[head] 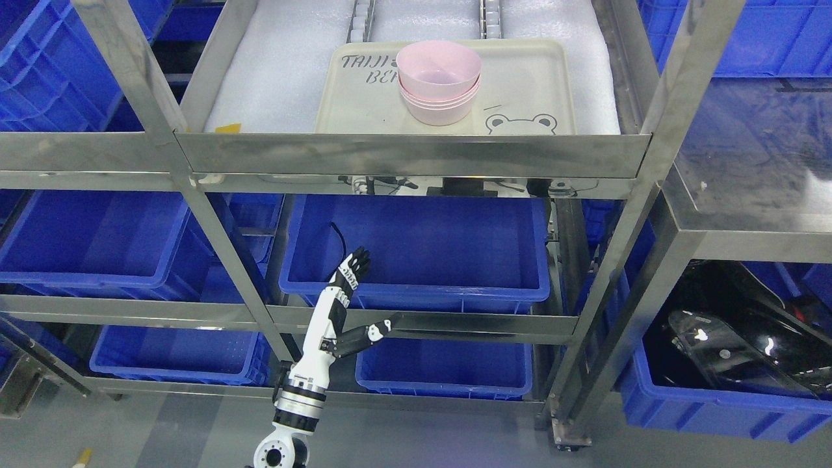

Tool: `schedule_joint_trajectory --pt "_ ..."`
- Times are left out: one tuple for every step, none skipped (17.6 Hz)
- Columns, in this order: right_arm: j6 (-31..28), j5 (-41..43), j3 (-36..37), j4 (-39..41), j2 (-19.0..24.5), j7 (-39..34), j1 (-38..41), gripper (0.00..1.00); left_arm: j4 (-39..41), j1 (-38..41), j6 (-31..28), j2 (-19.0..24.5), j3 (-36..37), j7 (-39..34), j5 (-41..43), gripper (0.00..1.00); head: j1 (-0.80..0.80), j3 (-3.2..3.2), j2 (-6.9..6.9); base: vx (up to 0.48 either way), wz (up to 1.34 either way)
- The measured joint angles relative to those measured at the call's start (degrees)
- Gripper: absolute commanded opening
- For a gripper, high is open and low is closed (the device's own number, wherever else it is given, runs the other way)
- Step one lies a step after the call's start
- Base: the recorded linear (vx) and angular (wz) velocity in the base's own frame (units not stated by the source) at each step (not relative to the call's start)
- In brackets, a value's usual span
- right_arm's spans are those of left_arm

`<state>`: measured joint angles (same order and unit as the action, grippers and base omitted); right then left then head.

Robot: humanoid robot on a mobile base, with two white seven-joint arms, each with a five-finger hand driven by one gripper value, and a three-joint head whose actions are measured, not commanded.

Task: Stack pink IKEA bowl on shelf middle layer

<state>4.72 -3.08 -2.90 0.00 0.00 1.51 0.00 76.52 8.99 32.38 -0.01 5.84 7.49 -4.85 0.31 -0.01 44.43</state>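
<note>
A stack of pink bowls [439, 81] stands upright on a beige tray [520, 84] with a bear drawing. The tray lies on white foam on the steel shelf layer [416, 156] at the top of the head view. My left hand [367, 289] rises from the bottom edge, far below the bowls, in front of the lower shelf rail. It is open: the fingers [354, 263] are straight and point up, the thumb sticks out to the right, and it holds nothing. The right arm does not show.
A large blue bin [455, 247] sits on the layer under the tray, just behind my hand. More blue bins fill the lower left shelves and the floor level. Slanted steel posts [624, 221] frame the bay. A bin at right holds glossy black parts [728, 331].
</note>
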Motion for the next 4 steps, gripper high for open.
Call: schedule_joint_trajectory --pt "0.00 0.00 0.00 0.00 0.00 0.00 0.00 1.00 0.67 0.11 -2.03 0.00 -0.49 -0.25 -0.15 0.95 0.00 0.00 0.00 0.000 0.00" --pt "0.00 0.00 0.00 0.00 0.00 0.00 0.00 1.00 1.40 0.14 -4.42 0.00 -0.99 -0.47 -0.31 0.95 0.00 0.00 0.00 0.000 0.00" --pt "0.00 0.00 0.00 0.00 0.00 0.00 0.00 1.00 2.16 0.14 -6.28 0.00 -1.44 -0.59 -0.41 0.96 0.00 0.00 0.00 0.000 0.00" --pt "0.00 0.00 0.00 0.00 0.00 0.00 0.00 1.00 2.83 0.10 -7.67 0.00 -1.83 -0.74 -0.52 0.97 0.00 0.00 0.00 0.000 0.00"
